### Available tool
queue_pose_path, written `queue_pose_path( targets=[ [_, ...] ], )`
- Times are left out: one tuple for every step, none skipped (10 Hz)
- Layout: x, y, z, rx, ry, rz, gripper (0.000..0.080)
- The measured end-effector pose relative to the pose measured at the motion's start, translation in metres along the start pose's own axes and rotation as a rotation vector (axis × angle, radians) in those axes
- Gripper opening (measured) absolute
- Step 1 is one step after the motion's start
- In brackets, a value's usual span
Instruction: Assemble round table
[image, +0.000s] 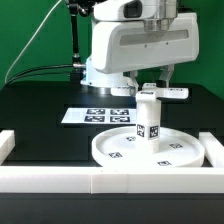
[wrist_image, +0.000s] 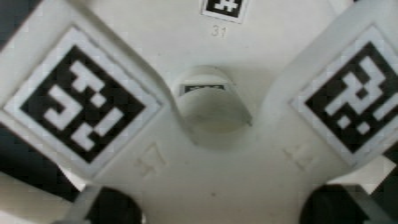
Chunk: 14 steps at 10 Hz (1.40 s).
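Exterior view alone shows leg (image: 148, 118) upright on disc (image: 112, 150); wrist view shows gripper (wrist_image: 226, 205) grasping cross-shaped piece (wrist_image: 228, 160).

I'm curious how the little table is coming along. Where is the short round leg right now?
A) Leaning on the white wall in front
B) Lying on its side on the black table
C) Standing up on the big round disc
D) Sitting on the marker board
C: in the exterior view the cylinder leg stands upright on the large flat disc, with the cross-shaped piece at its top.
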<state>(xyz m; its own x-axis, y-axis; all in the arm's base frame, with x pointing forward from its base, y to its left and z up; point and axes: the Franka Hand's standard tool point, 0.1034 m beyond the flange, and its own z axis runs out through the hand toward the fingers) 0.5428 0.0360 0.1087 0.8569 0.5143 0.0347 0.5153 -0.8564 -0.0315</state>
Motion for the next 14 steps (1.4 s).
queue_pose_path(
  targets=[
    [0.0008, 0.0007, 0.0, -0.006, 0.009, 0.0, 0.044],
    [0.002, 0.0016, -0.0006, -0.013, 0.021, 0.0, 0.044],
    [0.0021, 0.0016, -0.0007, -0.013, 0.021, 0.0, 0.044],
    [0.0021, 0.0017, -0.0007, -0.013, 0.021, 0.0, 0.044],
    [0.0021, 0.0017, -0.0007, -0.013, 0.021, 0.0, 0.044],
    [0.0021, 0.0016, -0.0007, -0.013, 0.021, 0.001, 0.044],
    [0.0021, 0.0016, -0.0007, -0.013, 0.021, 0.024, 0.044],
    [0.0018, 0.0023, -0.0006, -0.011, 0.022, 0.057, 0.044],
    [0.0012, 0.0043, -0.0007, -0.009, 0.026, 0.148, 0.044],
    [0.0018, 0.004, -0.0004, -0.003, 0.037, 0.32, 0.044],
    [0.002, 0.0034, -0.0002, 0.007, 0.042, 0.441, 0.044],
    [0.0021, 0.0031, 0.0003, 0.024, 0.052, 0.599, 0.044],
    [0.002, 0.0034, 0.0005, 0.038, 0.061, 0.736, 0.044],
    [0.0036, 0.0034, 0.0005, 0.044, 0.071, 0.834, 0.044]
  ],
)
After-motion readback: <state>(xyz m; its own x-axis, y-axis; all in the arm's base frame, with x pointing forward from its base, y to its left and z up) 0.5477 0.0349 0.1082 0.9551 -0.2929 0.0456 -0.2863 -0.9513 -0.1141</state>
